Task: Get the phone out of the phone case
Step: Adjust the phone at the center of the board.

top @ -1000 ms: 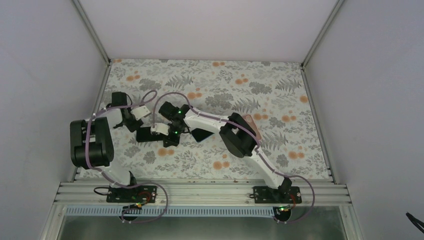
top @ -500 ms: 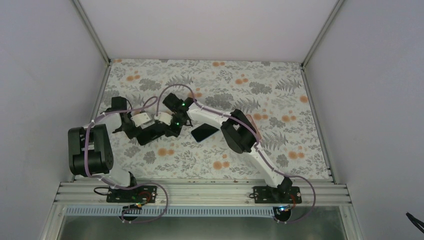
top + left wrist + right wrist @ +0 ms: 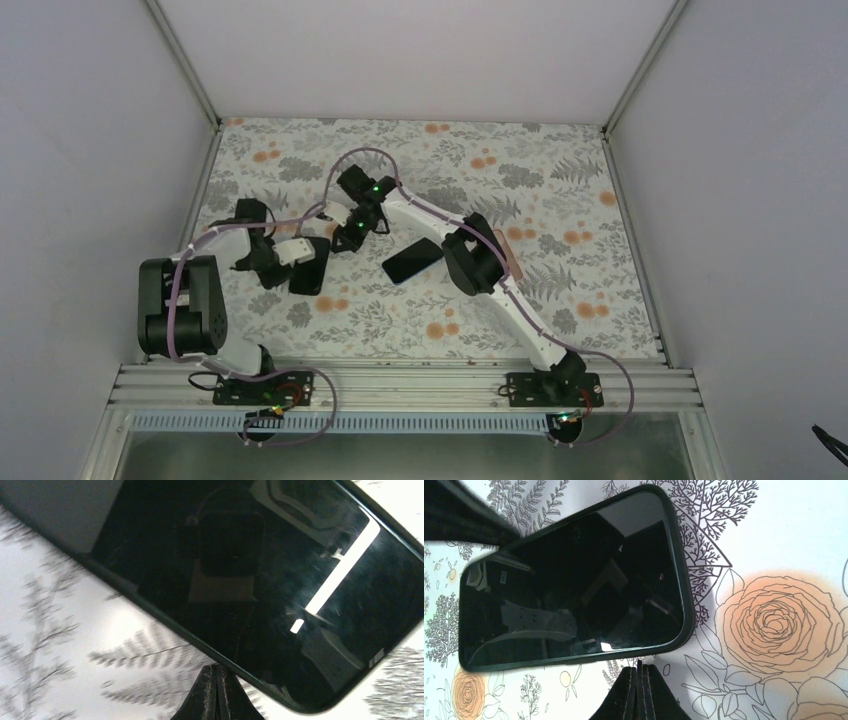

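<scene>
Left wrist view puts the left gripper (image 3: 216, 682), pressed together and empty, just beside one long edge of the phone (image 3: 260, 580) in its phone case (image 3: 681, 580), the right gripper (image 3: 640, 682) likewise pinched empty beside the opposite edge.

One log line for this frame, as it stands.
left gripper: shut, empty, by rimmed slab | right gripper: shut, empty, by same slab | second slab: lies apart, untouched | slab identities: unclear

Left of centre, a dark slab (image 3: 312, 272) lies on the floral table (image 3: 560, 200) at the left gripper (image 3: 298, 253); a second dark slab (image 3: 412, 260) lies apart, lower right of the right gripper (image 3: 344, 233)
</scene>
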You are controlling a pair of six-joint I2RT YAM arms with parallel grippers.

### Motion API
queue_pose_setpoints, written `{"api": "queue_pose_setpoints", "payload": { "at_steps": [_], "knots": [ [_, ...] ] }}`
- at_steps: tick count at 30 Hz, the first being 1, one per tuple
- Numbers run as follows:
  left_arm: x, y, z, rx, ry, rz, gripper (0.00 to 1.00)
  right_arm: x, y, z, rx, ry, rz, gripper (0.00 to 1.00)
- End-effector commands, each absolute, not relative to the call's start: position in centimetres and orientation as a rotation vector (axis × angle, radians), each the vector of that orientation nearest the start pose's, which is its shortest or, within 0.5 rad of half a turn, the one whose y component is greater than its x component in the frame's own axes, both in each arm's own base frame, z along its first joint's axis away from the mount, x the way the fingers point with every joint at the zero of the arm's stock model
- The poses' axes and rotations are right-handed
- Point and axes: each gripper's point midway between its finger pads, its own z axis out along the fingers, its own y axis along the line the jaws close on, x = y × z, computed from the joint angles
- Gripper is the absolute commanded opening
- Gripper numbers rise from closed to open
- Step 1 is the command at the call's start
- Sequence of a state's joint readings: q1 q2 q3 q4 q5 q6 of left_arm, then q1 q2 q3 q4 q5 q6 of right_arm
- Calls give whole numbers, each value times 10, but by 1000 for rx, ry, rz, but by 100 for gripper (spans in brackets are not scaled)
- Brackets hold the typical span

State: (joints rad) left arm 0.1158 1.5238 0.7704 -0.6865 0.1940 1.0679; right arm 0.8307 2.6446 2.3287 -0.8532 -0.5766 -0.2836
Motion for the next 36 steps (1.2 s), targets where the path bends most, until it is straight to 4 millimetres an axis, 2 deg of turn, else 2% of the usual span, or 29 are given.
{"api": "queue_pose_setpoints", "payload": {
  "at_steps": [1,8,13,14,18,20,22,24,27,29,32,34,35,36],
  "knots": [
    [178,-44,2,1523,2727,-504,2,310,484,-8,-1639,2377,987,3],
    [176,-78,11,1621,2670,-597,2,310,473,-2,-1616,2406,1083,3],
    [183,-102,3,1685,2634,-594,2,315,458,4,-1630,2410,1069,3],
    [183,-108,1,1701,2628,-604,2,321,454,7,-1614,2417,1044,3],
    [189,-127,-11,1771,2592,-559,2,366,432,23,-1459,2422,880,5],
    [201,-137,-11,1776,2551,-539,2,376,420,30,-1455,2401,809,9],
    [215,-145,-5,1746,2504,-524,2,381,411,38,-1464,2384,739,19],
    [222,-150,8,1733,2442,-511,2,383,404,45,-1476,2366,691,33],
    [228,-153,32,1713,2362,-486,2,383,396,53,-1489,2345,654,39],
    [227,-153,52,1700,2319,-474,2,383,394,58,-1493,2330,657,47],
    [215,-150,88,1704,2296,-500,5,380,398,74,-1499,2291,698,55],
    [213,-146,118,1684,2249,-469,15,375,403,85,-1506,2269,735,66],
    [215,-142,133,1664,2225,-436,28,371,405,89,-1511,2261,743,74],
    [218,-137,149,1636,2199,-394,50,368,407,93,-1511,2256,748,89]
  ]
}}
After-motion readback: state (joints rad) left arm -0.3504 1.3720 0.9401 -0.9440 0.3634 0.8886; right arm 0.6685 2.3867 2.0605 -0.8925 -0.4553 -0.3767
